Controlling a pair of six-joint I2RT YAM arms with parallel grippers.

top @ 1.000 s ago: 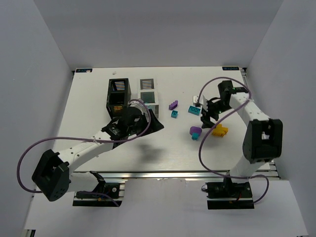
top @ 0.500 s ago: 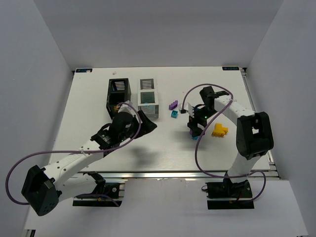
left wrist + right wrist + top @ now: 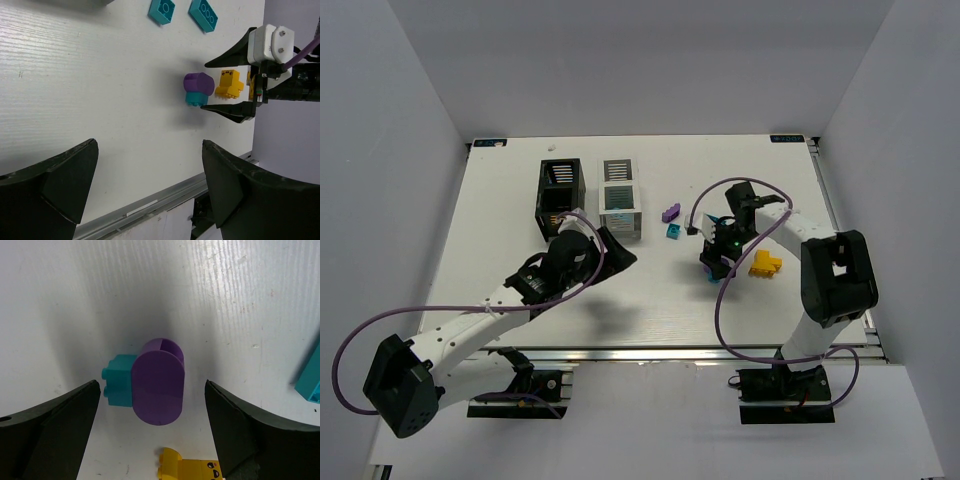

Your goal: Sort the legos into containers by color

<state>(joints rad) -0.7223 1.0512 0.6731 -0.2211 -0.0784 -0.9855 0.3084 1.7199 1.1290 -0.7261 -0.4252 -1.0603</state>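
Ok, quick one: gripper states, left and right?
Left gripper: open, empty.
Right gripper: open, its jaws either side of the rounded purple plastic brick touching a small teal plastic brick, gripping neither.

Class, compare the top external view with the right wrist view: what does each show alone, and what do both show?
Only the top external: the black container and white container, side by side. Only the right wrist: the whole purple brick, partly hidden beneath the right gripper from above. Both: the yellow brick and that gripper, open.
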